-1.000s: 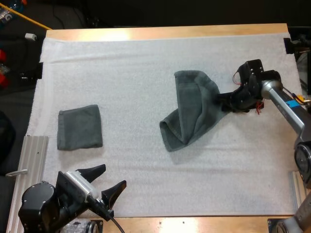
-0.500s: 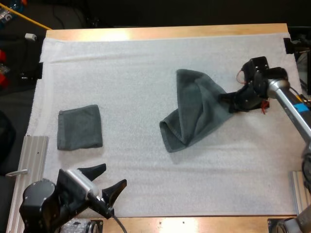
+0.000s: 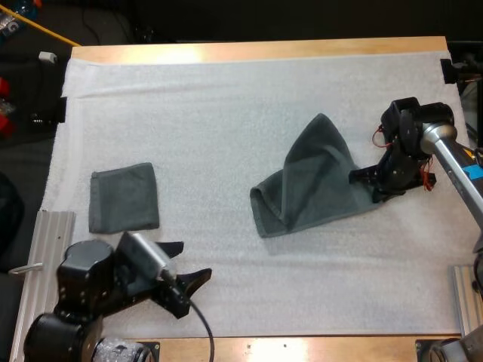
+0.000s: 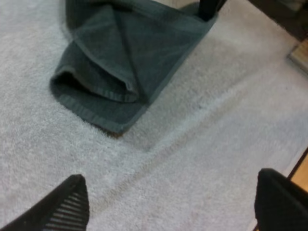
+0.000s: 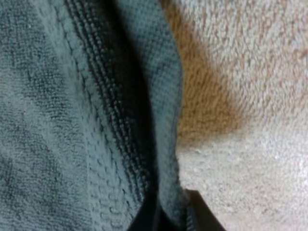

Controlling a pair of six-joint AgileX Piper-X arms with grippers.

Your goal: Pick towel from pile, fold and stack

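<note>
Rightward goes the right hand [image 3: 369, 183], dragging the loose towel [image 3: 309, 185] with it toward 3 o'clock, so the cloth's far end now peaks instead of lying long. Your left hand [image 3: 193, 261] has swung off the near edge toward the middle of the white mat [image 3: 226, 113].

The right hand is clamped on the towel's 3 o'clock corner. The right wrist view shows a narrow bit of hem caught between the fingers [image 5: 198, 215]. The left hand is spread wide with nothing in it, its fingers clear of any cloth.

Watch that pinch. It's thin, and I'd say one more hard tug could slide the hem out and drop the corner. The towel is also still doubled over, with a rolled fold at its 7 o'clock end. Pull much further and I reckon it just slides as a lump rather than opening, and it's already drifting toward the 3 o'clock side of the counter [image 3: 264, 51]. If you bring the left hand in at that rolled end, you may catch two layers at once and lock the crease in.

From the right hand, the towel fans away toward 9 o'clock, touching at the gripped corner. From the left hand, it lies off at about 1 o'clock, well apart across bare mat. The folded towel [image 3: 124, 197] sits near the left hand at about 10 o'clock, untouched.
</note>
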